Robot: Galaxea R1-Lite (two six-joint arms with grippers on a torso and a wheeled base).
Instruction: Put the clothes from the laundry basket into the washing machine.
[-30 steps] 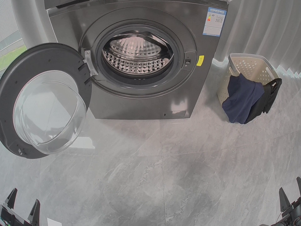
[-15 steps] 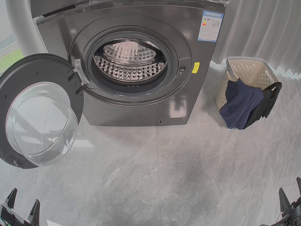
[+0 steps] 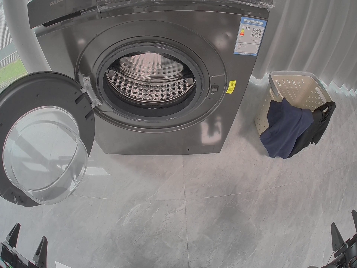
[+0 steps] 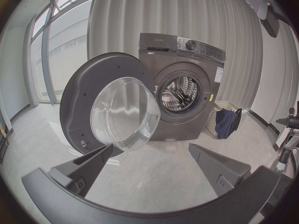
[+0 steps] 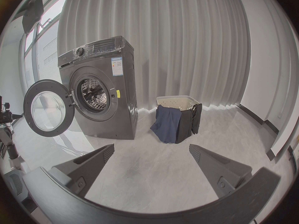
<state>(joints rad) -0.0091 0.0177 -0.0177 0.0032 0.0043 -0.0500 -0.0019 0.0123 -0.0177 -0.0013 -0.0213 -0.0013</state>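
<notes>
A grey front-loading washing machine [image 3: 156, 41] stands ahead with its round door [image 3: 41, 138] swung open to the left and its steel drum [image 3: 150, 77] bare. To its right a beige laundry basket [image 3: 297, 86] stands on the floor, with a navy garment [image 3: 284, 127] and a black garment [image 3: 316, 121] draped over its front rim. My left gripper [image 3: 28, 239] hangs open low at the left, far from the machine. My right gripper [image 3: 346, 227] is open low at the right, well short of the basket. Both grippers [image 4: 149, 148] [image 5: 151, 148] hold nothing.
Grey tiled floor [image 3: 186, 205] stretches between me and the machine. White pleated curtains [image 3: 316, 26] hang behind the basket, and a window [image 4: 62, 47] lies to the left. The open door juts out over the floor at the left.
The whole head view has shifted: machine and basket sit lower and slightly left in the picture, so the camera moved. Both grippers keep their places.
</notes>
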